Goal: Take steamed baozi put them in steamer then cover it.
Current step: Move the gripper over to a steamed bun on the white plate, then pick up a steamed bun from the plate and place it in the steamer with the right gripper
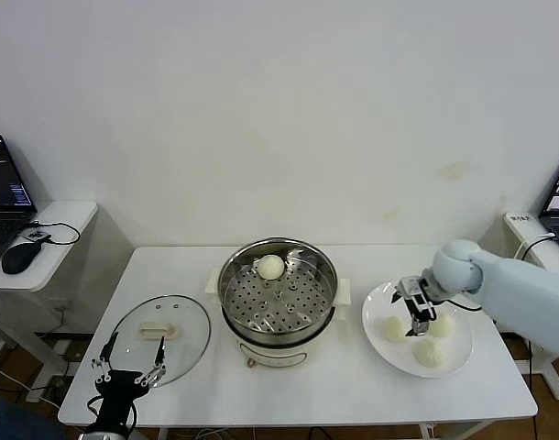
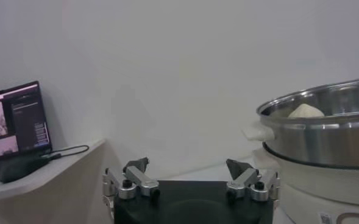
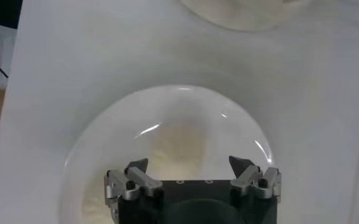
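We find one baozi [image 1: 270, 267] already in the steamer [image 1: 278, 291] at table centre. Three remain on the plate [image 1: 380, 295] near the right edge, where the right gripper [image 1: 419, 318] hangs, jaws spread, presumably to take another. The left gripper [image 1: 126, 374], jaws spread, waits at the front-left corner beside the cover [image 1: 159, 327].

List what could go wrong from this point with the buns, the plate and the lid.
1. The right gripper hangs open above three baozi crowded together on the white plate; closing on one could nudge or squash a neighbour.
2. One baozi already sits at the far side of the steamer tray; the next could land on it.
3. The cover lies near the table's front left corner beside the open left gripper; a clumsy grasp might push it off.
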`<state>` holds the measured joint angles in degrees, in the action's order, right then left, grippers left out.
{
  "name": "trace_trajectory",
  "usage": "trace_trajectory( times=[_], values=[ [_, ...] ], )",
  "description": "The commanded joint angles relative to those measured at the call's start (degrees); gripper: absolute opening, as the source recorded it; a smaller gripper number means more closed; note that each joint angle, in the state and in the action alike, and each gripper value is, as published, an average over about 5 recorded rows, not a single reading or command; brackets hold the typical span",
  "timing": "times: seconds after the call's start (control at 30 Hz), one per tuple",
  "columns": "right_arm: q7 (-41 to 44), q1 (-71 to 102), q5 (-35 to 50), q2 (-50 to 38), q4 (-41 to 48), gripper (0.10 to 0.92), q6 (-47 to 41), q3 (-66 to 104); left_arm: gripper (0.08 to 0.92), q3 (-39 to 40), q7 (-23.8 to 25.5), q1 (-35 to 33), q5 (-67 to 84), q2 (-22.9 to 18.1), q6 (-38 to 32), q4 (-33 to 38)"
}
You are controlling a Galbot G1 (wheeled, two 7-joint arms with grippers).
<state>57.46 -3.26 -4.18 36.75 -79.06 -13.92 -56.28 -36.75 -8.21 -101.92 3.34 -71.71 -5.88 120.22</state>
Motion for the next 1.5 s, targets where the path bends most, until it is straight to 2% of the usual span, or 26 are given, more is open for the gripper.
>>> trace_trajectory(
  times=[0.03,0.33,0.67,1.07,1.27,1.5],
  values=[
    [-0.21,5.07,-2.61,2.08,3.58,0.822,-0.03,3.21,0.823,0.03,0.03,0.01,-0.01,-0.06,0.04,-0.09],
    [-0.90,6.93,-3.93,3.16,5.20,0.750,-0.16,5.21,0.823,0.11,-0.01,0.07,-0.14,-0.36,-0.01,-0.01],
    [-0.26,4.21,-2.60,1.81,3.60,0.614,-0.53,5.68,0.823,0.06,-0.01,-0.03,-0.17,-0.30,-0.07,0.33],
    [2.59,-20.77,12.57,-3.70,-3.72,0.594,-2.48,-4.86,0.823,0.35,0.00,0.51,-0.12,0.34,-0.08,0.90],
    [0.73,-35.24,21.38,2.86,-5.23,0.601,-5.61,-12.38,0.823,0.42,0.01,0.66,-0.03,0.57,-0.09,1.21],
    [-3.69,-40.09,30.80,16.08,-4.24,0.607,-10.87,-15.24,0.823,0.04,-0.02,0.43,0.15,0.77,-0.33,1.45]
  ],
)
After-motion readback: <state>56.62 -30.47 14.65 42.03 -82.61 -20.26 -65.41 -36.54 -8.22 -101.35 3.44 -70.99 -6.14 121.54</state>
